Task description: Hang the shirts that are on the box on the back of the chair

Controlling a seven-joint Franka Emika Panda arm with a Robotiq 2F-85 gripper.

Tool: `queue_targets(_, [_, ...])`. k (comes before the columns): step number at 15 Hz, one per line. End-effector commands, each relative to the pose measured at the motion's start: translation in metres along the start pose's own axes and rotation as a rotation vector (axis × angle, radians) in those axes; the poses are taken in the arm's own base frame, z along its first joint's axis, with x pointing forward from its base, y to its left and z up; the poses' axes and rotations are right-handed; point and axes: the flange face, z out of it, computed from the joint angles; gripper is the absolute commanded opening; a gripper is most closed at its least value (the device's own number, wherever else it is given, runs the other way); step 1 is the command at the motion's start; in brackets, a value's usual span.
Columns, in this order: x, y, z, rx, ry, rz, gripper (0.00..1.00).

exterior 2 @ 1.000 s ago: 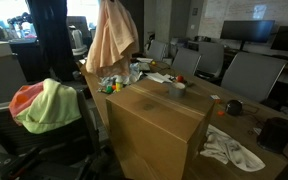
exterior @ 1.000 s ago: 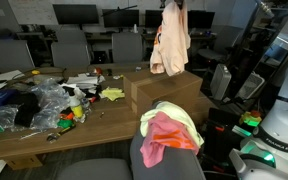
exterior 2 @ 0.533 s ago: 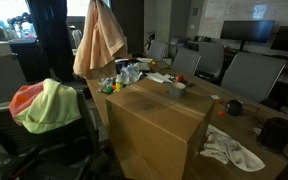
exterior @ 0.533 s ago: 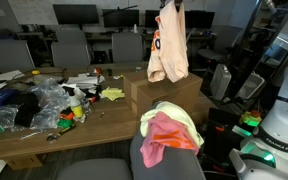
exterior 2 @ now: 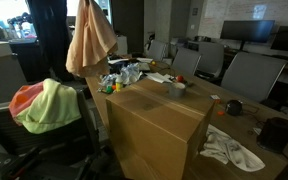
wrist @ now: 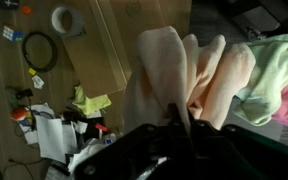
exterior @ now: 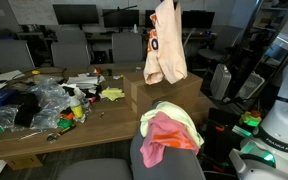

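Peach shirt (exterior: 165,45): hangs free in the air above box (exterior: 169,95), hem clear of box top. In an exterior view (exterior 2: 89,40) it sits high and off to one side of box (exterior 2: 154,125). Wrist view shows it bunched in vertical folds (wrist: 184,75).
Pincer (wrist: 181,120): clamped on shirt's top edge, cloth gathered betw. the fingers. Only its dark body shows clearly, wrist view.
Box: brown cardboard, flaps shut, stands on bench (exterior: 104,120).
Chair (exterior: 174,168): just beside box, backrest nearest it.
Green shirt (exterior: 179,118): draped over chair back, next to box. Also seen in an exterior view (exterior 2: 52,105).
Pink shirt (exterior: 162,138): on chair back too, partly over the green one.
Clutter (exterior: 39,100): bags, cables, small stuff piled on bench, well apart from box.
White cloth (exterior 2: 229,150): crumpled on bench, near box base.
Tape roll (wrist: 64,18): on top of box.
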Motion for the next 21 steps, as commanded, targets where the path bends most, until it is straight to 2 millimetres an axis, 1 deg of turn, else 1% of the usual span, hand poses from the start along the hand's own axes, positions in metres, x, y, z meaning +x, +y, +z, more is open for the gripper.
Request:
queue_targets(1, [0.010, -0.006, -0.019, 0.081, 0.067, -0.172, 0.01])
queue_targets(5, [0.033, -0.036, -0.028, 0.138, 0.028, -0.356, 0.01])
queue_targets(12, [0.083, -0.094, -0.032, 0.127, -0.105, -0.535, 0.01])
queue_targets(21, [0.127, -0.139, -0.038, 0.036, -0.204, -0.654, 0.01])
